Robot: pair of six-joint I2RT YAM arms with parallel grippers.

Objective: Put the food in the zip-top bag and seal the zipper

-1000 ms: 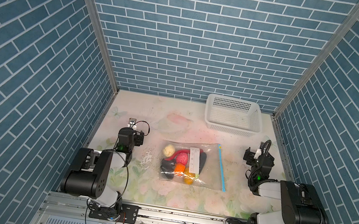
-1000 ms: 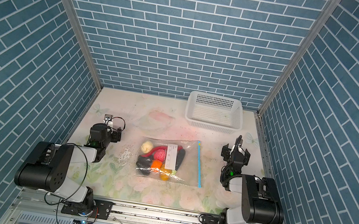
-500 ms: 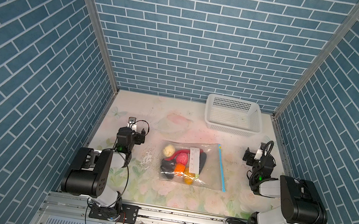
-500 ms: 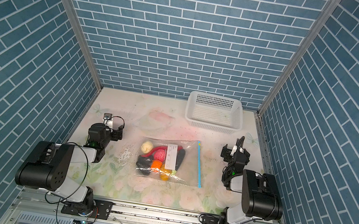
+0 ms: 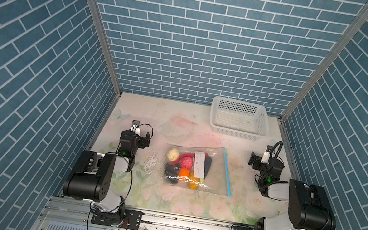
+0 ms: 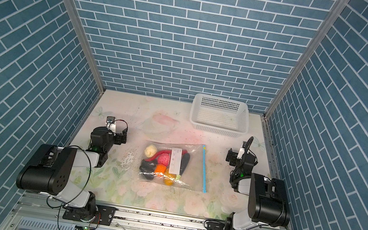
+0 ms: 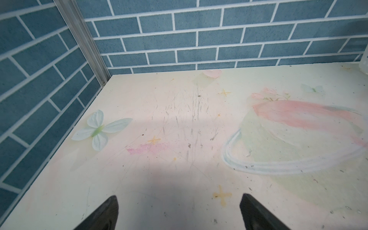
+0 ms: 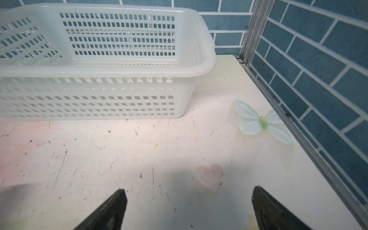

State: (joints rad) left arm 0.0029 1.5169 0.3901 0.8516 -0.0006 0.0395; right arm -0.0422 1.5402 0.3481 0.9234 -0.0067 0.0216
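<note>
Finding: the zip-top bag [image 5: 214, 175] lies flat in the middle of the desk [image 5: 189, 204], well apart from both arms. The food [image 5: 185, 163] is bunched at the closed end of the bag, behind the white label. No loose piece shows on the desk in either top view, and the white basket [image 5: 237, 131] at the back looks empty.

The left fingers [image 7: 105, 215] are spread wide with only bare desk between them. The right fingers [image 8: 111, 209] are spread likewise, over the desk in front of the basket. Neither touches the bag.

The zipper [image 5: 227, 175] runs straight along the bag edge nearest the right arm, with the slider tab [image 5: 225, 149] at its far end. Whether the track is shut along its whole length is too fine to tell from here.

Assessment: loading looks complete, so the seal is the open item. If the seal needs redoing, I would advise this:
- The left fingers pin the bag near the food end so the film cannot slide.
- The right fingers take the tab squarely.
- The pull follows the line of the strip, low and steady, to the very end.

Risk: a crooked pull would drag the light bag rather than move the slider.
</note>
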